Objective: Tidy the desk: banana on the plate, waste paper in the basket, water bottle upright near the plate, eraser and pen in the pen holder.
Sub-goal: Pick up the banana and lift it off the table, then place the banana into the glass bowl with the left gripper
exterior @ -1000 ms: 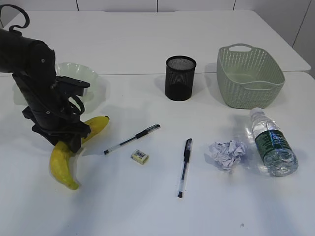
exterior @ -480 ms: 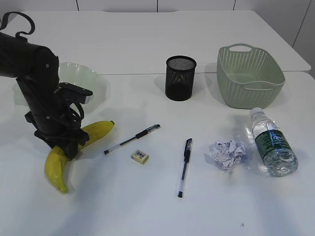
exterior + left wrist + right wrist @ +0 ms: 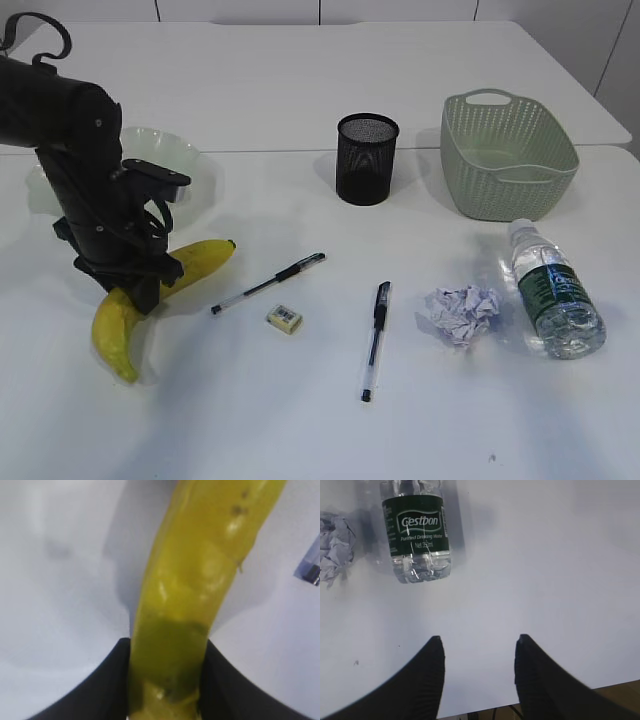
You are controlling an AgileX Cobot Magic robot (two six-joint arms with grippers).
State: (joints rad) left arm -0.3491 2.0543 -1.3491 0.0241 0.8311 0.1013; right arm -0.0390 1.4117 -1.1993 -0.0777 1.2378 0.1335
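My left gripper (image 3: pixel 140 292) is shut on the yellow banana (image 3: pixel 115 325), which also fills the left wrist view (image 3: pixel 200 575), at the left of the table. The pale green plate (image 3: pixel 190 160) stands behind my left arm. A clear water bottle (image 3: pixel 555 290) with a dark label lies on its side at the right and shows in the right wrist view (image 3: pixel 416 525). Crumpled waste paper (image 3: pixel 462 312) lies left of it. Two pens (image 3: pixel 270 283) (image 3: pixel 376 338) and a small eraser (image 3: pixel 284 319) lie mid-table. The black mesh pen holder (image 3: pixel 366 158) and green basket (image 3: pixel 507 152) stand behind. My right gripper (image 3: pixel 477 645) is open and empty over the table's front edge.
The table's front edge (image 3: pixel 545 695) runs just below my right gripper's fingers. A seam between two white tables (image 3: pixel 300 151) runs across behind the pen holder.
My left gripper has shifted with the banana: its lower end swung left and up, and its far tip moved right, toward the nearer pen. The other objects have not moved.
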